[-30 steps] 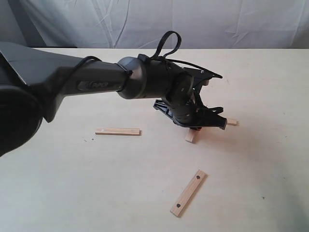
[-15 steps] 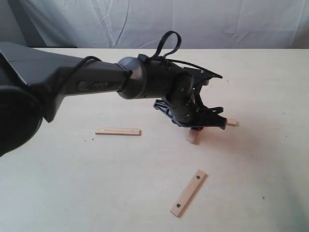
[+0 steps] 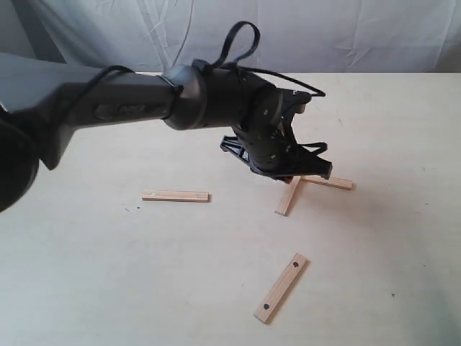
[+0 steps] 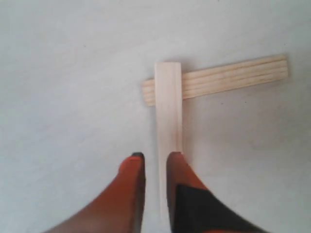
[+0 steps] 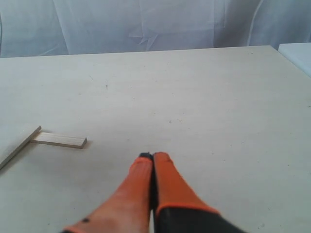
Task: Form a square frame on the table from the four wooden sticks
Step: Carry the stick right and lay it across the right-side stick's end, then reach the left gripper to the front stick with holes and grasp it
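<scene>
Two of the wooden sticks meet in a corner on the table (image 3: 108, 274): one stick (image 3: 288, 196) (image 4: 169, 97) rests its end across the other stick (image 3: 328, 182) (image 4: 233, 77). My left gripper (image 3: 291, 176) (image 4: 155, 158) hovers just above the upper stick, slightly open, its orange fingers (image 4: 133, 167) straddling it without holding it. A third stick (image 3: 176, 195) lies alone to the left. The fourth stick (image 3: 281, 287), with dark holes, lies nearer the front. My right gripper (image 5: 153, 156) is shut and empty above bare table, with the joined sticks (image 5: 58, 140) off to one side; it is out of the exterior view.
The left arm's dark body (image 3: 144, 108) spans the table from the left edge to the middle. A white cloth backdrop (image 3: 324, 32) hangs behind the far table edge. A few small dark specks (image 3: 393, 295) mark the tabletop.
The left gripper has risen and drawn back a little to the left. More of the two crossed sticks now shows beneath it, and they stay lying on the table.
</scene>
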Available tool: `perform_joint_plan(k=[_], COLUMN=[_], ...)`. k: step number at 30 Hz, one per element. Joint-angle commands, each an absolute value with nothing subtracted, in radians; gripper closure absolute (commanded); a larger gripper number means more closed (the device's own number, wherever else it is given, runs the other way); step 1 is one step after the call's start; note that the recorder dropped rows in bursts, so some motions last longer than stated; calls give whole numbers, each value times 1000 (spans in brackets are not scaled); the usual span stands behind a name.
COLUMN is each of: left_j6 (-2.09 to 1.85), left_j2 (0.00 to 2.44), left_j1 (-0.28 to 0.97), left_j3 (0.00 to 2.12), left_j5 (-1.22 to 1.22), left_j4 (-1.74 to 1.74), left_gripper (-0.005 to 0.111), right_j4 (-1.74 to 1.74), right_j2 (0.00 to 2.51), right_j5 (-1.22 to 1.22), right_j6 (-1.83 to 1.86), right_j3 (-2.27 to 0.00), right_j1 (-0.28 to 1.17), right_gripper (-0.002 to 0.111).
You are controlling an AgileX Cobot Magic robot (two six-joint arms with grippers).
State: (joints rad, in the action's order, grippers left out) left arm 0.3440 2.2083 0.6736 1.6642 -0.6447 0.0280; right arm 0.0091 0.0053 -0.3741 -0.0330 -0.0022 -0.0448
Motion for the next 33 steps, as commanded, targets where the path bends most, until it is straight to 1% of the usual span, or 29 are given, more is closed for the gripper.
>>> perform_joint_plan(k=[1,8,11,23,33], left_j6=[270,246,246,198,200], left_j2=[2142,2056,1999,1690,1486], left_j1=[652,649,649,649,649], left_j3=[1670,1668,1635,1332,1114], left_j5=[-715,-861,-899,-839,-807], left_j4=[25,-77,-119,-131,-121], left_gripper=[107,107,107,107,107], right_j4=[10,15,26,26,36], right_j2=[0,0,0,0,0], right_j5=[-365,-363,-363,-363,-365], right_j6=[-30,-30,-30,-30,-30], right_j3=[0,0,0,0,0], right_j1=[-46,-46,-46,-46,-46], right_gripper=[108,108,108,108,108])
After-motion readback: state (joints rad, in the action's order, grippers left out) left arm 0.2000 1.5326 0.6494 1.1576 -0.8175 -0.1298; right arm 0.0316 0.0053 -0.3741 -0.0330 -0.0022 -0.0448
